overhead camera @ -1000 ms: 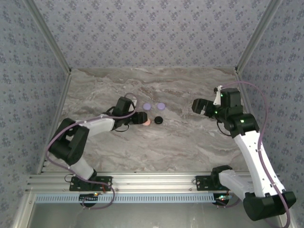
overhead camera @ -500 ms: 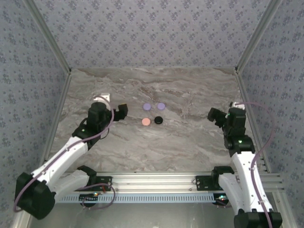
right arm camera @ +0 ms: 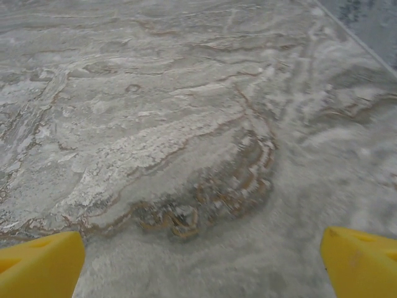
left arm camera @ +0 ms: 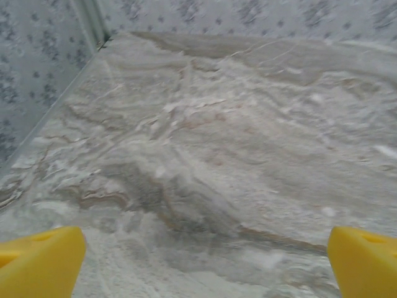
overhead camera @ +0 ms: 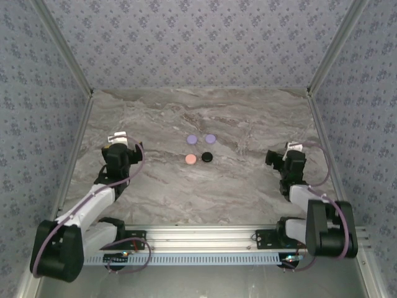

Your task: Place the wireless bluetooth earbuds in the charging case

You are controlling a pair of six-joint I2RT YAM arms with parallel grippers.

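Through the left wrist camera you look forward and down over a marbled grey-and-brown surface (left arm camera: 205, 143). Your jaws stand wide apart, one yellow fingertip (left arm camera: 40, 261) at 7 o'clock and the other fingertip (left arm camera: 366, 261) at 5 o'clock, with veined stone between them. At 12 o'clock the surface meets a patterned back wall (left arm camera: 260, 15). At 10 o'clock a side wall (left arm camera: 31, 68) borders it. A pale metal post (left arm camera: 93, 22) stands in the corner at 11 o'clock.
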